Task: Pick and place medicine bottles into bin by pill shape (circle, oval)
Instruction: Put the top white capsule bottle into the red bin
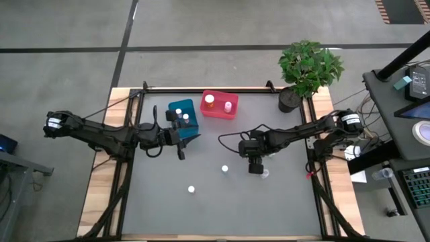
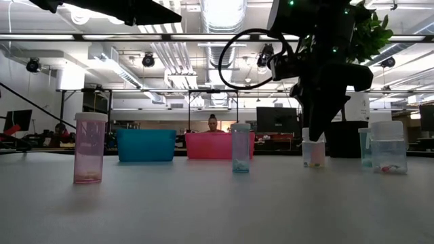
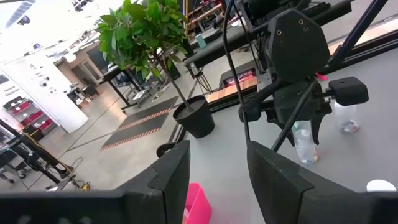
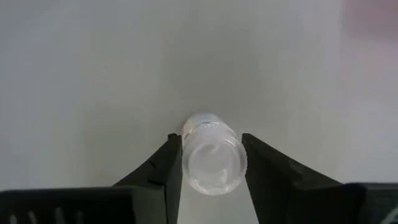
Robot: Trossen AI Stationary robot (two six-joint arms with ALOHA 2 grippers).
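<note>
While the right gripper [image 4: 207,163] hangs over the grey table [image 1: 269,208] | fingers part-open around a clear bottle [image 4: 211,155], touching unclear | left gripper [image 1: 181,138] open, empty, beside the blue bin [image 1: 183,114]
</note>
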